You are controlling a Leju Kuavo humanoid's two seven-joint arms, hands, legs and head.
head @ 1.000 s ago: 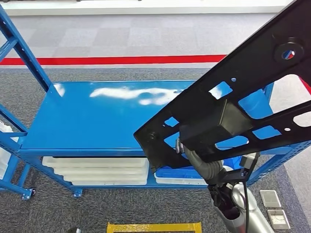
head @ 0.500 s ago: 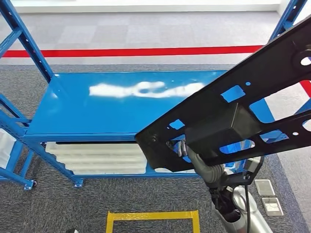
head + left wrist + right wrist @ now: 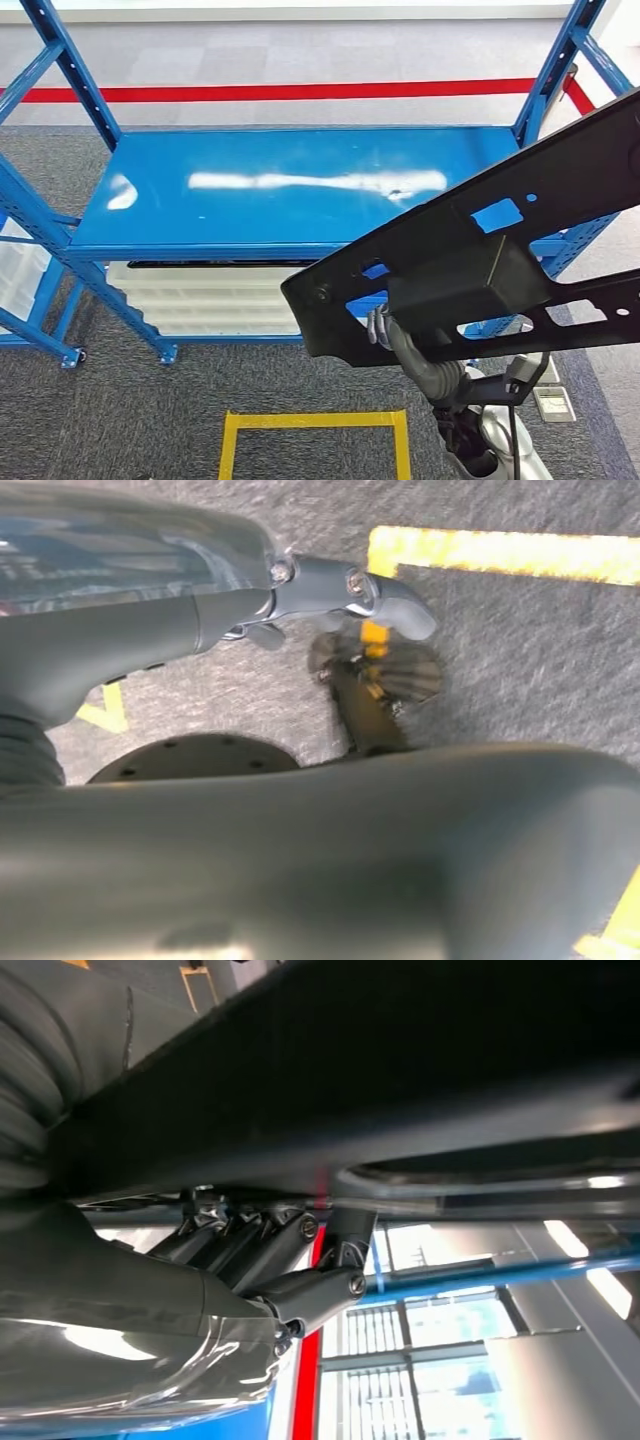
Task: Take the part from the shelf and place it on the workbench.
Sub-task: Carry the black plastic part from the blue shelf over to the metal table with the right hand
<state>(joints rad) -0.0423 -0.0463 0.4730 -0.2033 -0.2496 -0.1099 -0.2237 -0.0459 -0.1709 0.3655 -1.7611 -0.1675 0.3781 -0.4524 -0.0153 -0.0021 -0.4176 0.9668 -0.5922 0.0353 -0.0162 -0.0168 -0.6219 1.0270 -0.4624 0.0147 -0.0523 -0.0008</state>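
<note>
Your right hand (image 3: 381,325) has its fingers (image 3: 249,1235) clamped on the flat black perforated metal part (image 3: 483,250), lifted clear w/ the blue steel shelf (image 3: 287,190) beyond. Left hand (image 3: 355,590): can't tell its state. Pickup done; worktop placement remains.

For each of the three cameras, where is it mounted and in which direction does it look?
Head view: high on the body, facing forward and down at the shelf; the right hand holds the part.
Left wrist view: behind the left hand, looking at carpet and yellow tape.
Right wrist view: behind the right hand, fingers under the part.
Shared: head and right wrist views both show the part and shelf.
</note>
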